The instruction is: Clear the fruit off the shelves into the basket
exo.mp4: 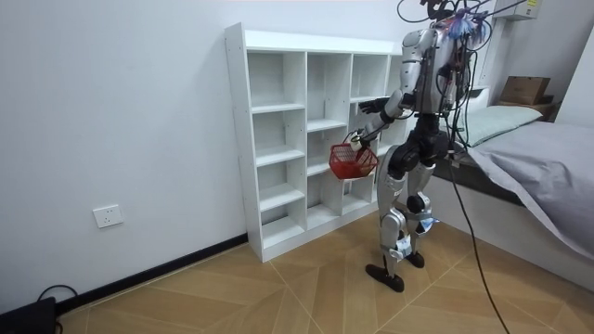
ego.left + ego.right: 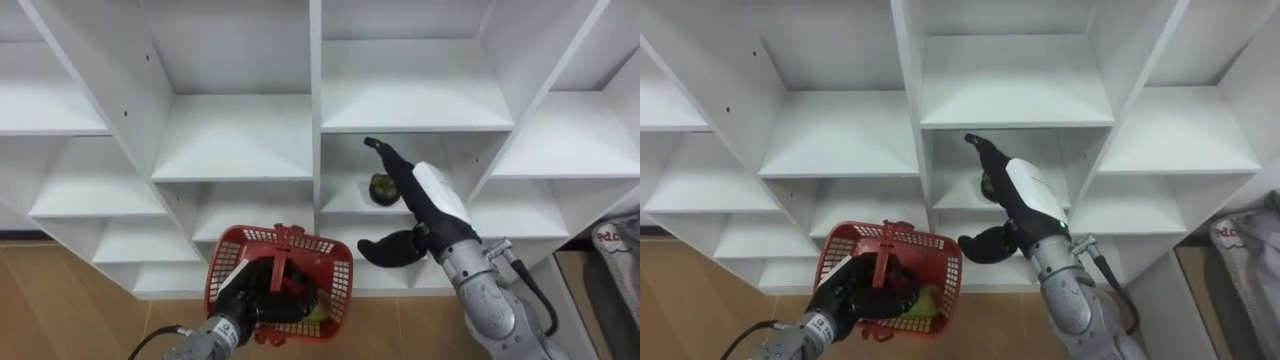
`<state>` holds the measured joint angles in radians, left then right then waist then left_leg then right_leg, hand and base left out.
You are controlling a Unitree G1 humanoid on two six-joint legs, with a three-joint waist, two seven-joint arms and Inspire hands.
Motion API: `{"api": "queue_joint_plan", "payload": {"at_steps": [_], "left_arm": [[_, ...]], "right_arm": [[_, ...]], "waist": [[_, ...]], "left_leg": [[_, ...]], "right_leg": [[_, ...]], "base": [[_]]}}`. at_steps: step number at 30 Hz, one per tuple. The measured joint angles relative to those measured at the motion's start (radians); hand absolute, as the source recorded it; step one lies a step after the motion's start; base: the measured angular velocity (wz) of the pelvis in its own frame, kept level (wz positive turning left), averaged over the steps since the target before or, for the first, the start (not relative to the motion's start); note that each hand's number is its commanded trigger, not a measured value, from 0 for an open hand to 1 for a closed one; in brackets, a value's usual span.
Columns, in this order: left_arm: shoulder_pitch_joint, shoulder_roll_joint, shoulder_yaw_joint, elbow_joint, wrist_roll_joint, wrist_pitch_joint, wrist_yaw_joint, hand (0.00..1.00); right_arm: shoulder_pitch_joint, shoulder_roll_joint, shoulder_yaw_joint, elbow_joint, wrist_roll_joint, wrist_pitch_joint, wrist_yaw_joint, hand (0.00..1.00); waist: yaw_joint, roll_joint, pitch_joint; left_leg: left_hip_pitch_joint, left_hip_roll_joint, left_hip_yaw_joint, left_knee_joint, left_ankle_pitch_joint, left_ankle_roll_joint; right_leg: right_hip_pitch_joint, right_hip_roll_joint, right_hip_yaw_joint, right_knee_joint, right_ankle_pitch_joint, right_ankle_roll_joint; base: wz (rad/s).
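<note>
Reaching my right hand into the closet, I am stretching its fingers out straight and open, holding nothing. They are hanging over the dark fruit, which is sitting on a shelf in the middle column, partly hidden by my hand. Whether I am touching it, I cannot tell. My left hand is gripping the handle of the basket, fingers curled round it, lower and to the left of that shelf. A yellow-green fruit is lying inside.

I am judging the fruit round enough to roll. If my fingers are coming down on its far side, I am risking a nudge that sends it off the shelf edge. The basket is not hanging under it, so it would be dropping to the floor. Closing too shallow, I am likely pinching it loose. Tilting the basket while stretching, I am risking a spill.
</note>
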<state>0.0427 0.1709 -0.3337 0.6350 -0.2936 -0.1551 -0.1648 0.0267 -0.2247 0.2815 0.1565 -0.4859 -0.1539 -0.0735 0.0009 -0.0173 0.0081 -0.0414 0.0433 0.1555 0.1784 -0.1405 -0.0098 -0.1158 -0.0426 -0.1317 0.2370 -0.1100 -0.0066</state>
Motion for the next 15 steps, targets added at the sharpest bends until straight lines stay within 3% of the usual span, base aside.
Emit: {"api": "queue_joint_plan", "payload": {"at_steps": [15], "left_arm": [[0.000,0.001,0.005,0.000,0.014,0.003,-0.001,1.00]], "right_arm": [[0.029,-0.023,0.001,0.053,0.000,-0.001,-0.017,0.00]], "waist": [[0.002,-0.001,0.0014]], "left_leg": [[-0.011,0.000,-0.006,0.020,-0.005,0.000]], "right_leg": [[-0.006,-0.005,-0.008,0.015,-0.011,0.000]], "base": [[0.01]]}}
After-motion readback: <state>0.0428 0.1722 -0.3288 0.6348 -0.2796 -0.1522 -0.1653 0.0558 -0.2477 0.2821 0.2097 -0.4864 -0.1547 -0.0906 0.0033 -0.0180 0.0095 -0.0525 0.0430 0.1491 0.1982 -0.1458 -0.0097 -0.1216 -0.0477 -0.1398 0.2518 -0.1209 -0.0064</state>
